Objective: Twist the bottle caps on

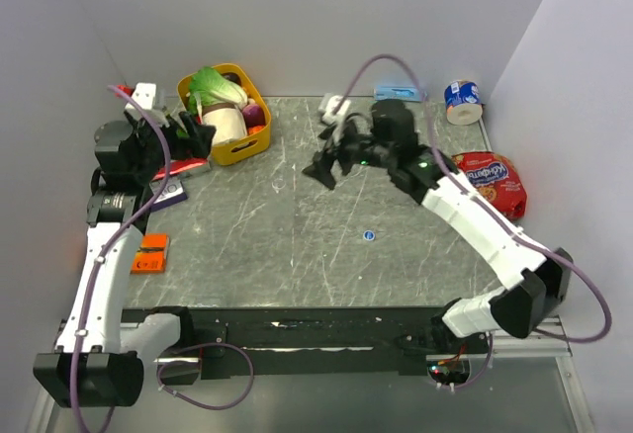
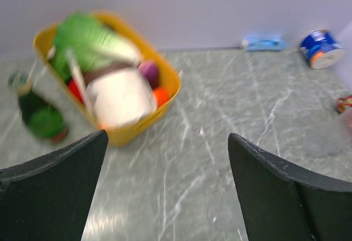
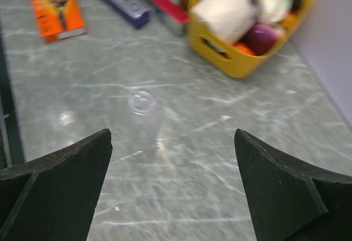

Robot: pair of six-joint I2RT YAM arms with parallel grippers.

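Observation:
One clear bottle (image 3: 145, 118) stands upright and uncapped on the grey table, ahead of my right gripper (image 3: 172, 133) and a little to its left. The gripper is open and empty, and apart from the bottle. In the top view the bottle (image 1: 281, 183) is a faint shape left of the right gripper (image 1: 327, 168). One blue cap (image 1: 368, 236) lies alone on the table, nearer the front. My left gripper (image 2: 166, 136) is open and empty, and hovers beside the yellow basket (image 1: 229, 149). Apart from a green glass bottle, the other bottles and caps are not in view.
The yellow basket (image 2: 140, 122) holds greens, a paper roll and small fruit. A green glass bottle (image 2: 37, 115) stands left of it. An orange box (image 3: 55, 7) and flat packs lie at the left. A red snack bag (image 1: 492, 182) and a blue-and-white tape roll (image 1: 463, 101) are at the right.

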